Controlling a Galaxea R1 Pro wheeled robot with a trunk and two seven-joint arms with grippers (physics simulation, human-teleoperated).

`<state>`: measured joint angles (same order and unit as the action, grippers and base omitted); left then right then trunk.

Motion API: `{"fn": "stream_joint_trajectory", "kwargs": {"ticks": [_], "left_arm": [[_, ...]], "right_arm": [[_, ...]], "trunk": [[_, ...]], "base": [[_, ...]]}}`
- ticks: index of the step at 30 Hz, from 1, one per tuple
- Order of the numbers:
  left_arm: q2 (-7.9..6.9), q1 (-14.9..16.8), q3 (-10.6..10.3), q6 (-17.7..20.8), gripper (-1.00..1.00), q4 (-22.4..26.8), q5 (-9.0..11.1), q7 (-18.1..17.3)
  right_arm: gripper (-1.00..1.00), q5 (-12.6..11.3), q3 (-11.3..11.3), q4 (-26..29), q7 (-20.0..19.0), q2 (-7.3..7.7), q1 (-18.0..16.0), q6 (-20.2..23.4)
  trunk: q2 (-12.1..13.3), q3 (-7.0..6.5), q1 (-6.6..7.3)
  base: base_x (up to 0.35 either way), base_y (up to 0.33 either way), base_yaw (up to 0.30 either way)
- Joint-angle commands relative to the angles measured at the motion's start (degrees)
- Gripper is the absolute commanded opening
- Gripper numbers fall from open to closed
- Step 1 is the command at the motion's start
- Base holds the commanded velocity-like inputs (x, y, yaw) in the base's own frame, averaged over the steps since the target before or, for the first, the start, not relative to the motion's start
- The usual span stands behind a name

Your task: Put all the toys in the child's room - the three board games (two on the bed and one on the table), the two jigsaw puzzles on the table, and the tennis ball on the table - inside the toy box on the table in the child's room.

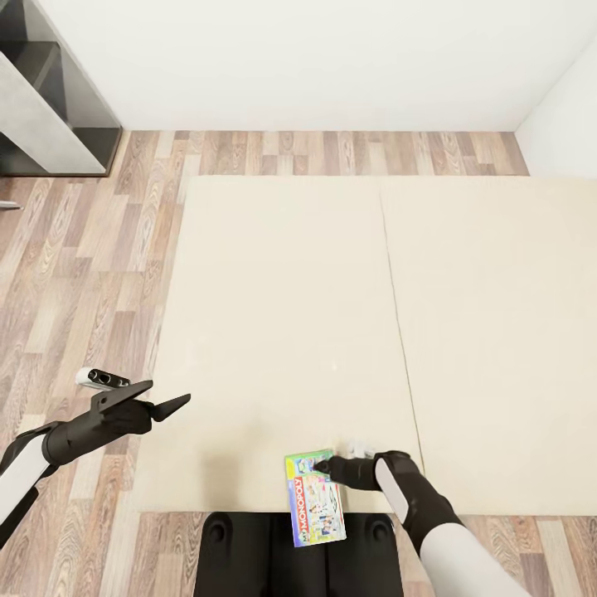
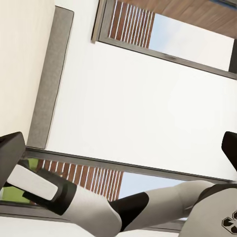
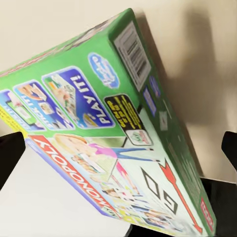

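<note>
Cream bed [image 1: 282,315] | Monopoly box [image 1: 314,508] at near edge, right tool [image 1: 322,467] open above it | left tool [image 1: 157,396] released

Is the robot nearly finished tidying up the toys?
Not yet, it looks early on. Nothing here shows as put away: the toy box isn't in these pictures. Right now the right gripper is at the Monopoly game, which overhangs the near edge of the bed; the gripper is open and not holding it. The left gripper is open and empty. That game must still be carried to the toy box.
</note>
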<state>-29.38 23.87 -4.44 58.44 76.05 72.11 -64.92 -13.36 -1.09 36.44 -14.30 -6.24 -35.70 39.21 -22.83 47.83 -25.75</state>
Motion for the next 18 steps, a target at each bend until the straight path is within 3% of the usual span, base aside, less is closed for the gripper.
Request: {"fn": "stream_joint_trajectory", "kwargs": {"ticks": [1, 18], "left_arm": [[-0.06, 0.03, -0.13, 0.27, 1.00, -0.02, 0.21, -0.12], [-0.08, 0.02, -0.11, 0.27, 1.00, -0.02, 0.23, -0.20]], "right_arm": [[1.00, 0.05, -0.12, -0.01, -0.10, -0.11, 0.02, 0.29], [1.00, -0.03, -0.04, -4.38, -0.12, -0.75, 0.33, -2.42]], "trunk": [[-0.09, 0.06, -0.03], [-0.09, 0.06, -0.03]], "base": [[0.000, 0.000, 0.000], [0.000, 0.000, 0.000]]}}
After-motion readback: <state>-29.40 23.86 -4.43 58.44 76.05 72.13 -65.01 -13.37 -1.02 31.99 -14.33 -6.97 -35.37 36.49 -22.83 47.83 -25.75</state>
